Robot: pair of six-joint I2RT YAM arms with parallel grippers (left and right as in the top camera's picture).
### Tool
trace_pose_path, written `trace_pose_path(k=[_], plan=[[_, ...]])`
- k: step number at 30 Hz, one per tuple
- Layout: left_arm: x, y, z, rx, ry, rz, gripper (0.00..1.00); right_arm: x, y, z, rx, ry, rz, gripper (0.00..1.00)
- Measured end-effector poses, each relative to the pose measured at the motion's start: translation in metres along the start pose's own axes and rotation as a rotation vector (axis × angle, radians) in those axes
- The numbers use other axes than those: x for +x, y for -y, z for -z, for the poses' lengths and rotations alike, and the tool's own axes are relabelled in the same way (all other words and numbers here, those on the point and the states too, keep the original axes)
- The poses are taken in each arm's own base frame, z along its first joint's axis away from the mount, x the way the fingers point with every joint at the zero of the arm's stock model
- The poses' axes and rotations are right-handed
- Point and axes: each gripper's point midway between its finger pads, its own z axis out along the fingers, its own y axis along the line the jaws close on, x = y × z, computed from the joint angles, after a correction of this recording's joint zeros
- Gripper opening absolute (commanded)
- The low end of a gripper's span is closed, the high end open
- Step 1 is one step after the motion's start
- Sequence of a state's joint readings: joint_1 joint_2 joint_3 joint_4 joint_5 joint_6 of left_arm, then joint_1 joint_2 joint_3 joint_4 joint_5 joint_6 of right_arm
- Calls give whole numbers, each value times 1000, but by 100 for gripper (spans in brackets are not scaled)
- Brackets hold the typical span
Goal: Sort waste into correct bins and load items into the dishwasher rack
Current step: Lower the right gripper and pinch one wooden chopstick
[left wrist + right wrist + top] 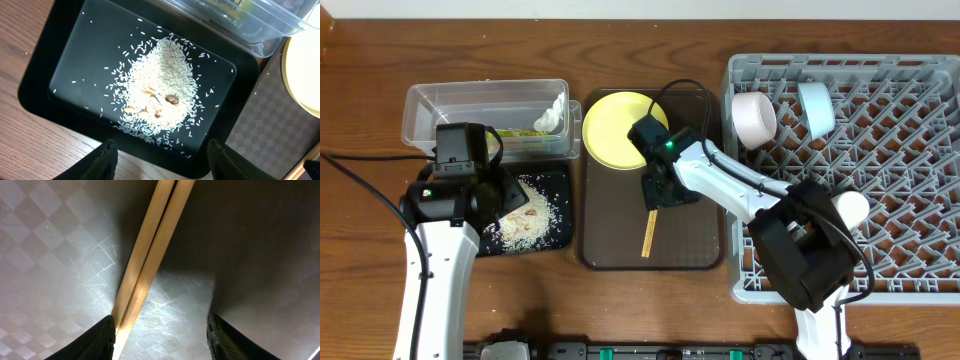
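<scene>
The right gripper (162,340) hangs low over the brown serving tray (60,255), its fingers (97,340) spread wide and holding nothing. The two wooden chopsticks (150,265) lie flat on the tray between the fingers, side by side and touching along their length. They run close against the finger at the left of the wrist view (whether they touch it cannot be told). Just beyond this gripper, on the far end of the same tray, sits the round yellow plate (615,130). Farther off, on the side this arm's base is on, stands the grey dishwasher rack (900,150). It holds the white bowl (753,118) and the light blue bowl (815,108) on edge along its far row, and the small pale cup (850,208) nearer the middle.

The left gripper (162,160) is also spread apart and empty, poised above the near rim of the shallow black tray (65,65). Directly ahead of its fingertips, a heap of whitish rice scraps (160,90) lies in the tray, with loose grains scattered around it and a few brownish bits in the heap. Beyond the tray, touching or just beside its far edge, is the clear plastic tub (240,20). Inside the tub are the yellow-green snack wrapper (520,130) and the crumpled white tissue (553,115).
</scene>
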State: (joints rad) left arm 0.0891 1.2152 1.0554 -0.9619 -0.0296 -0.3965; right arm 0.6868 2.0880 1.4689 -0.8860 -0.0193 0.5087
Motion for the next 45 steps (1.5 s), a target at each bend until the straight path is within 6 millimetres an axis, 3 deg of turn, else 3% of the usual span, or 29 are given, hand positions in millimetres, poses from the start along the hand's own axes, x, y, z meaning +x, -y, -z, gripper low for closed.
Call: trace_pose_path(k=[9,22,45], plan=[[0,0,0,0,0,0,61,8,9,1,38,-32,-13,59],[0,0,0,0,0,0,61,-1,28,5,85,1,-44,61],[0,0,0,0,0,0,61,-4,42,7,135,25,-51,61]])
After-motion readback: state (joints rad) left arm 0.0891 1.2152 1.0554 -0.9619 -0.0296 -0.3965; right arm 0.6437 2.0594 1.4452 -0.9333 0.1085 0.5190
